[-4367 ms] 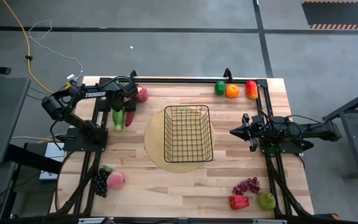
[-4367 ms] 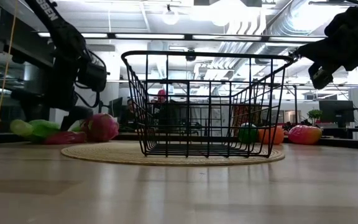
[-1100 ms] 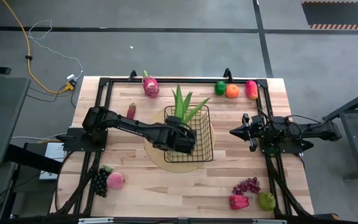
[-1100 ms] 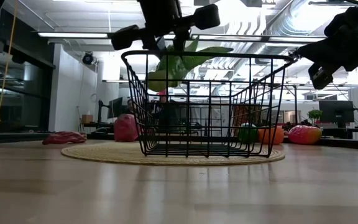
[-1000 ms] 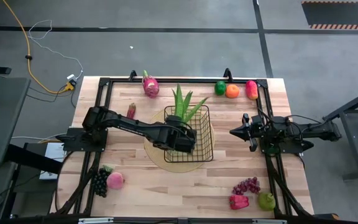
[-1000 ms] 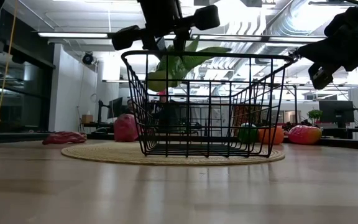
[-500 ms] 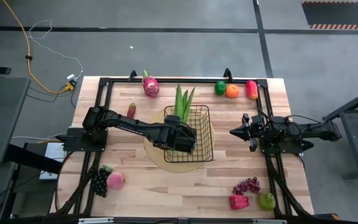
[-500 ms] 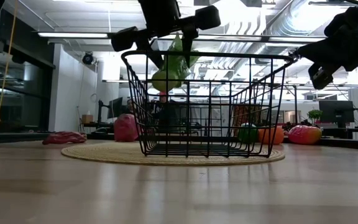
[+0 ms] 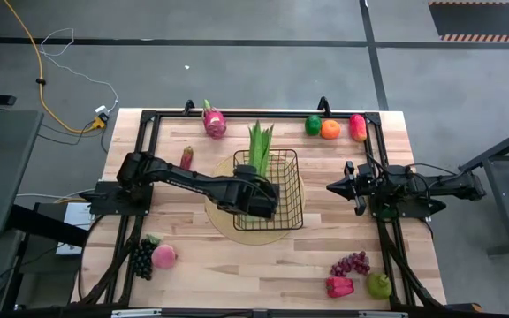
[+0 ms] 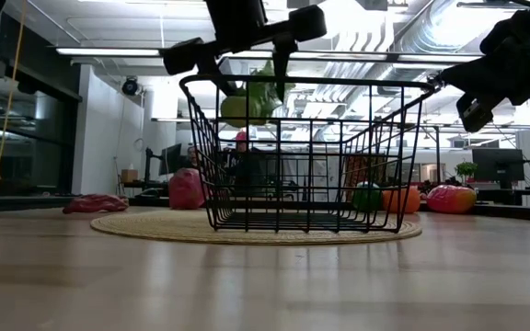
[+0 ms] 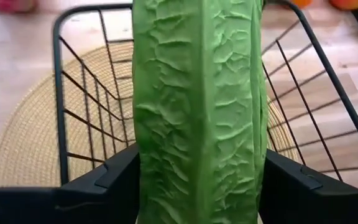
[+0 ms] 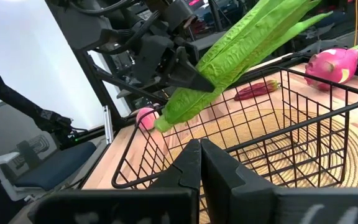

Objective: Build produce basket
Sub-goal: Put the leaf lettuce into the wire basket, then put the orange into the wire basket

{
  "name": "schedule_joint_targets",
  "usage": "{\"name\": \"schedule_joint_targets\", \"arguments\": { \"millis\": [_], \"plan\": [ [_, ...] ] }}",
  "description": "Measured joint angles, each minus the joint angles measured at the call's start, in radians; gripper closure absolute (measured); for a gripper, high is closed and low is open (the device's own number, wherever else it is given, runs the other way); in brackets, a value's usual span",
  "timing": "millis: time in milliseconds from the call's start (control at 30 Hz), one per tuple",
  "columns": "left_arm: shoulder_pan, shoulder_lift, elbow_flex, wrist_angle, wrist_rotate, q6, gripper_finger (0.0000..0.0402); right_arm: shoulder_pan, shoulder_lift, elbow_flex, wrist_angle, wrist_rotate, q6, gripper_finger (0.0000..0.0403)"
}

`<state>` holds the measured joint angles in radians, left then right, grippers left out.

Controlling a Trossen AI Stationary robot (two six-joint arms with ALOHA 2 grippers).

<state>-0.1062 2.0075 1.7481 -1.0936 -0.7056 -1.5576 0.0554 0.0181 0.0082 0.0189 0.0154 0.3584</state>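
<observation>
Currently clamped on the long green pods (image 11: pixel 199 112): left gripper (image 9: pixel 256 177), fingers (image 11: pixel 110 177) pressed against both sides of the bundle, positioned above the basket (image 9: pixel 269 190) interior near its left part in the high view. Bundle tilted, leafy tips extending past the far rim toward the table's far edge; lower end hanging at about rim height in the low view (image 10: pixel 247 106), clear of the wire floor. Open room below the bundle: full depth of the basket, no produce seen inside.

Basket (image 10: pixel 306 156) seated on a round woven mat (image 9: pixel 221 208), mat edge showing on the left and near sides. Tall wire sides upright, top rim unobstructed on the right half.

Around the basket, outward: red chili (image 9: pixel 186 157) on the table just left of the mat; pink dragon fruit (image 9: pixel 213 121) at the far edge; green pepper (image 9: pixel 313 124), orange (image 9: pixel 330 129) and a red-yellow fruit (image 9: pixel 358 127) in a row at the far-right edge. Near-left corner: dark grapes (image 9: pixel 141 258) touching the peach (image 9: pixel 163 256). Near-right corner: red grapes (image 9: pixel 352 263), red pepper (image 9: pixel 339 286), green apple (image 9: pixel 379 284).

Right gripper (image 9: pixel 332 187) parked to the right of the basket, well apart from it, fingers (image 12: pixel 188 165) closed together and holding nothing, pointed at the basket's right wall (image 12: pixel 316 140).
</observation>
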Motion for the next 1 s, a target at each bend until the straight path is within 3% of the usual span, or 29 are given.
{"name": "schedule_joint_targets", "arguments": {
  "millis": [367, 800, 1000],
  "plan": [
    [-0.005, -0.013, 0.000, -0.011, -0.023, 0.112, 0.0136, 0.000, 0.000, 0.000, 0.000, 0.000, 0.000, 0.0402],
    [-0.012, -0.013, 0.000, -0.009, 0.012, 0.120, 0.0113, 0.000, 0.000, 0.000, 0.000, 0.000, 0.000, 0.0402],
    [-0.008, -0.036, 0.044, -0.008, -0.051, 0.160, 0.0115, 0.000, 0.000, 0.000, 0.000, 0.000, 0.000, 0.0402]
  ]
}}
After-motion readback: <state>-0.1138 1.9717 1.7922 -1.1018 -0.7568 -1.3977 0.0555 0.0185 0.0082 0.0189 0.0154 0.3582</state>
